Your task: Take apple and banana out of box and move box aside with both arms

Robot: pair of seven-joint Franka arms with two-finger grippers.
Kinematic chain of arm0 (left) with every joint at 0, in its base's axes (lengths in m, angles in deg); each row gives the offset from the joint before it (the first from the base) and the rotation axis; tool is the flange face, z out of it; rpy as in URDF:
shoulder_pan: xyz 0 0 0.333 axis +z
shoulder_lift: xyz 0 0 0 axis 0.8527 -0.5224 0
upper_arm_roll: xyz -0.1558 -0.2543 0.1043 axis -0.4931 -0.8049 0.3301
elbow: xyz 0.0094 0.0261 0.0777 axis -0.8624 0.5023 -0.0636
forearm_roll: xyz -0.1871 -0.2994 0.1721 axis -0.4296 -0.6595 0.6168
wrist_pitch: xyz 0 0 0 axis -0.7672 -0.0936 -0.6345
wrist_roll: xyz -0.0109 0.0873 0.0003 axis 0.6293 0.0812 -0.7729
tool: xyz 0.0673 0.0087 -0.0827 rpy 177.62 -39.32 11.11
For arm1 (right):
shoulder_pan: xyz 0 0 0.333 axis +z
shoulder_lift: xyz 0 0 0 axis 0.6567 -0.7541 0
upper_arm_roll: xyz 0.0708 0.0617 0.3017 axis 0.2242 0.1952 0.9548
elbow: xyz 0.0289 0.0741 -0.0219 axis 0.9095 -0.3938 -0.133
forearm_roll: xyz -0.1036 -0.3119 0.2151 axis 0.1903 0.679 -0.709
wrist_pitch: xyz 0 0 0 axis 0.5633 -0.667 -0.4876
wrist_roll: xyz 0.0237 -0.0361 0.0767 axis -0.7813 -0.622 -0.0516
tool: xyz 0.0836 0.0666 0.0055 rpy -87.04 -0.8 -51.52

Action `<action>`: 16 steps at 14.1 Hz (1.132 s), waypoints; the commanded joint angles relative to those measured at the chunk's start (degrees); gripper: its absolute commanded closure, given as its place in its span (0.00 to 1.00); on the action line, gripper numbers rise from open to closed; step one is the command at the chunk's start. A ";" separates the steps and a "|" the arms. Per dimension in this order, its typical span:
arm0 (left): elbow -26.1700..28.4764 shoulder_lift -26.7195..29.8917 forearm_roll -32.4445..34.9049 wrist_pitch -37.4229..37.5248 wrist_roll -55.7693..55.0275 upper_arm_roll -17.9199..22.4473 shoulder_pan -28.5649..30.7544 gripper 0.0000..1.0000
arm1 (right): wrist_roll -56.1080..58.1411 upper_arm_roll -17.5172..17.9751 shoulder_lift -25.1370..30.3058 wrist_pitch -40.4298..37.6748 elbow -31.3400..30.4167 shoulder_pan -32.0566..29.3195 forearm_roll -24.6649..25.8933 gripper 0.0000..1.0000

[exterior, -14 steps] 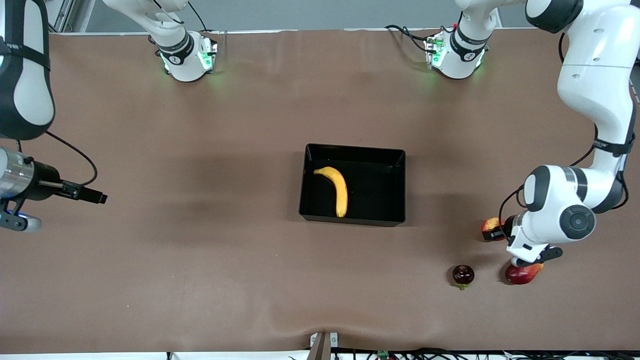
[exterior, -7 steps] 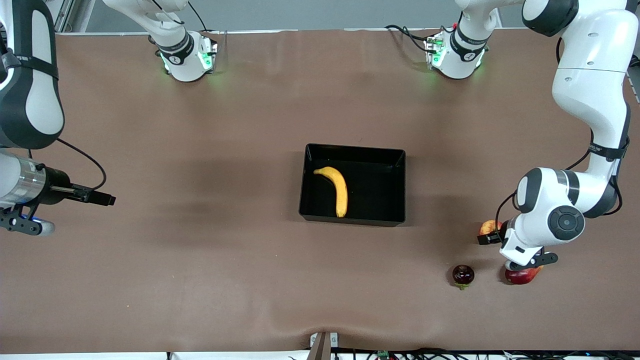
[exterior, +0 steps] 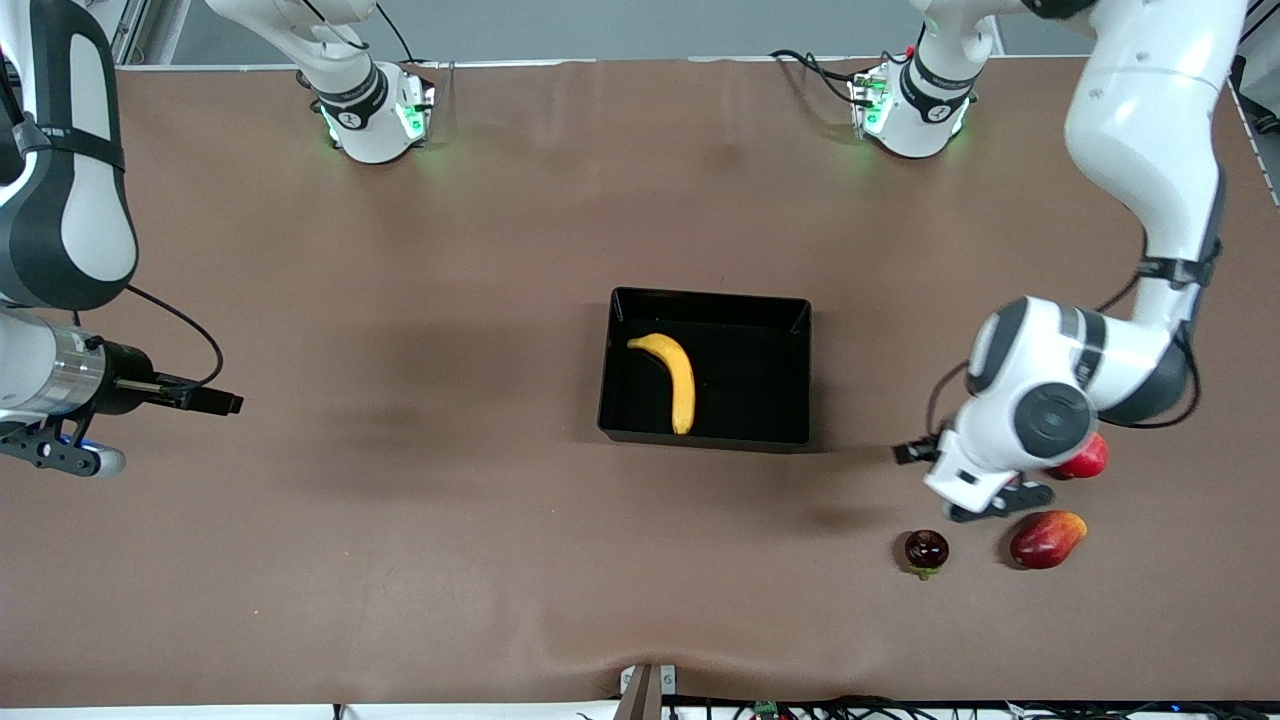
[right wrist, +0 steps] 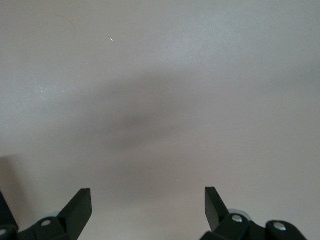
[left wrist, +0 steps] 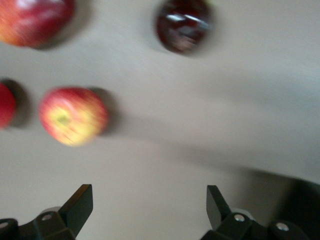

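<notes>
The black box (exterior: 790, 372) sits mid-table with the yellow banana (exterior: 676, 377) lying in it. In the left wrist view my left gripper (left wrist: 150, 200) is open and empty over bare table, with the red-and-yellow apple (left wrist: 73, 116) on the table a little apart from its fingers (left wrist: 80, 202). In the front view the left arm's wrist (exterior: 1022, 420) hides the apple and part of the gripper. It hangs between the box and the fruits at the left arm's end. My right gripper (right wrist: 147, 200) is open and empty over bare table at the right arm's end, at the end of its arm (exterior: 60, 400).
A dark maroon fruit (exterior: 926, 550) and a red-orange mango (exterior: 1046, 540) lie nearer the front camera than the left wrist. Both also show in the left wrist view, the maroon fruit (left wrist: 183, 25) and the mango (left wrist: 35, 20). Another red fruit (exterior: 1086, 458) lies beside the wrist.
The left arm has swung from over the apple toward the box, its gripper empty, uncovering the mango and a red fruit. The right arm has drifted slightly toward the table's middle.
</notes>
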 commanded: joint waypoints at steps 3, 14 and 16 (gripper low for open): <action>0.15 0.05 0.61 -0.18 -11.04 -7.93 -3.98 0.00 | -0.73 0.20 -0.23 -0.02 0.52 -0.14 -0.78 0.00; -2.76 -10.94 0.44 -15.03 -11.58 -7.76 -16.83 0.00 | -0.73 0.20 -0.15 -0.54 0.70 -0.58 -0.78 0.00; -2.15 -11.99 -0.70 -16.61 -12.02 -7.67 -17.97 0.00 | -0.73 0.20 -0.15 -0.54 0.70 -0.58 -0.78 0.00</action>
